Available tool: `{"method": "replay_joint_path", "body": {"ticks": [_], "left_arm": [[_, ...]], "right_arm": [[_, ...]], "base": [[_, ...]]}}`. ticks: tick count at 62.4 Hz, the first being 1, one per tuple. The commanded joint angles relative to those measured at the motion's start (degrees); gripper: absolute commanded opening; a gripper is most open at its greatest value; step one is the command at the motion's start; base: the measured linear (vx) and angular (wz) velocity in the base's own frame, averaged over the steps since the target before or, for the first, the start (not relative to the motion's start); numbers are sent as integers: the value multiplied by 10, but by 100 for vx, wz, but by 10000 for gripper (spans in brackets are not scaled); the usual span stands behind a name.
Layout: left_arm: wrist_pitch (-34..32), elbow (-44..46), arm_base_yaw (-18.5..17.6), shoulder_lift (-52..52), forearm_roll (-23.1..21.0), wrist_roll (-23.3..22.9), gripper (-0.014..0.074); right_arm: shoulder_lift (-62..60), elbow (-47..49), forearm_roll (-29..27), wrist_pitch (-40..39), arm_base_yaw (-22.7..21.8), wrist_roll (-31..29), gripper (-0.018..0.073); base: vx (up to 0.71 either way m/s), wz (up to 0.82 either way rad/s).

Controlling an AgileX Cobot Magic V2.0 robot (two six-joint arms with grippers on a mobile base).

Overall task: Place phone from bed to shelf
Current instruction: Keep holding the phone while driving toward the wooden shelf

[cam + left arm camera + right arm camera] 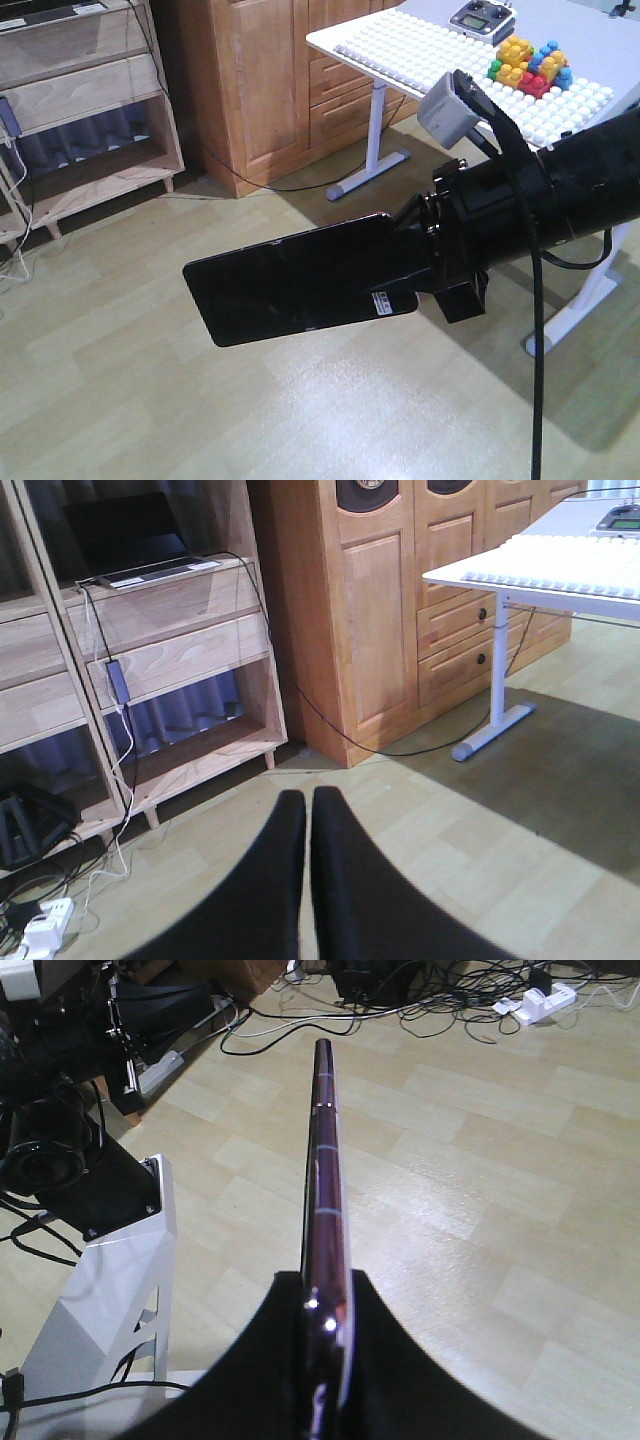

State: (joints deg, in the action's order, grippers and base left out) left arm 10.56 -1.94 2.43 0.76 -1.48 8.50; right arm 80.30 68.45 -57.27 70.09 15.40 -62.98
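Right gripper (425, 268) clamped on the phone (290, 282) mid-air, so we call pickup done (left gripper (308, 815) closed, empty); shelf (85, 95) placement, ahead-left of it, not yet done.

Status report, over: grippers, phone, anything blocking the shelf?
Right gripper shut on phone, held out over floor. Left gripper shut, empty. Shelf ahead, bare floor between; laptop on its upper board.

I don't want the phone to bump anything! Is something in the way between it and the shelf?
Nothing visible is. The right hand holds the phone up in the air, and only bare floor shows between it and the shelf. The white table stands off to the other side.
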Motion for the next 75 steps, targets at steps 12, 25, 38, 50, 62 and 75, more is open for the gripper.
{"method": "replay_joint_path", "body": {"ticks": [12,25,38,50,62,75], "left_arm": [[-41,12,-2,8,-5,-3,1],[-41,12,-2,8,-5,-3,1],[-41,12,-2,8,-5,-3,1],[-41,12,-2,8,-5,-3,1],[-41,12,-2,8,-5,-3,1],[-41,12,-2,8,-5,-3,1]], "right_arm": [[-21,16,-48,37,-1,-3,-2],[-21,16,-48,37,-1,-3,-2],[-21,16,-48,37,-1,-3,-2],[-21,16,-48,37,-1,-3,-2],[-21,16,-48,36,-1,-3,-2],[-21,16,-48,36,-1,-3,-2]], "base": [[42,6],[43,14],[43,22],[43,19],[43,16],[43,14]]}}
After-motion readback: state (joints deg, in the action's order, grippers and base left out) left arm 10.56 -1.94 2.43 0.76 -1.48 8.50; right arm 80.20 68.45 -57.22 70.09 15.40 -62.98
